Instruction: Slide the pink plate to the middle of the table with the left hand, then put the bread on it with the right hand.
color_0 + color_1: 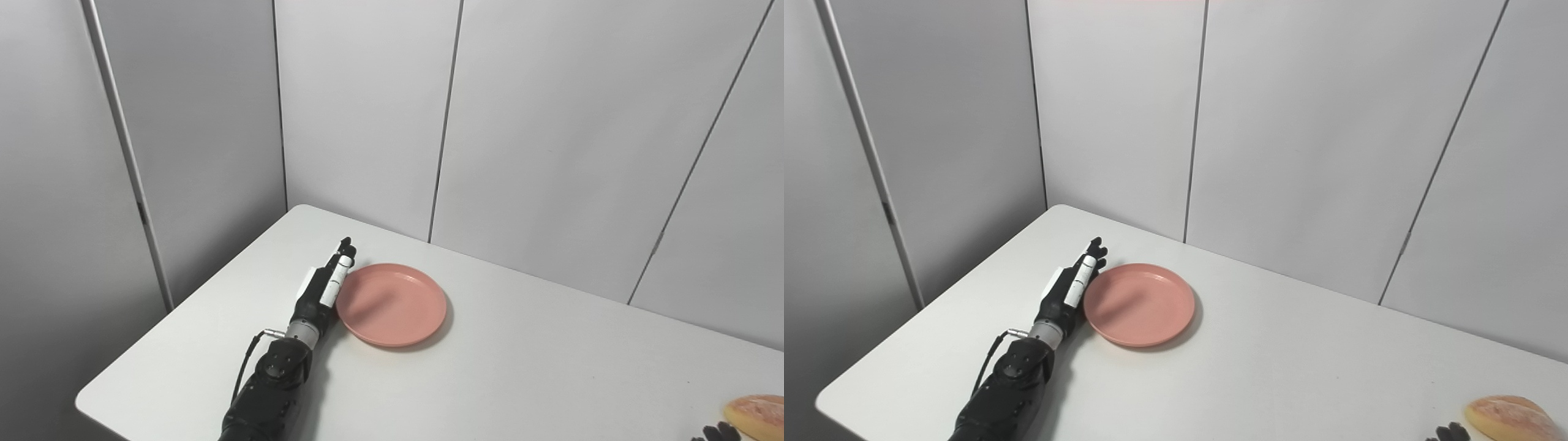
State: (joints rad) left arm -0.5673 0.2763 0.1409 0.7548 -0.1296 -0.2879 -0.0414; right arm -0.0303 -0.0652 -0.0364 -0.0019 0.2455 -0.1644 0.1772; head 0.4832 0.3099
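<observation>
Left hand [327, 278] flat, fingers extended, against pink plate [392, 304]

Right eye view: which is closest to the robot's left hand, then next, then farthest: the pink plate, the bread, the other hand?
From the left hand:
1. Pink plate, right beside it.
2. Right hand, at the bottom right edge.
3. Bread, at the far right, just past that hand.

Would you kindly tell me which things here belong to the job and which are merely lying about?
Belong to the job:
pink plate
bread
left robot hand
right robot hand

Lying about:
nothing loose; only the white table and the grey wall panels behind it
</observation>
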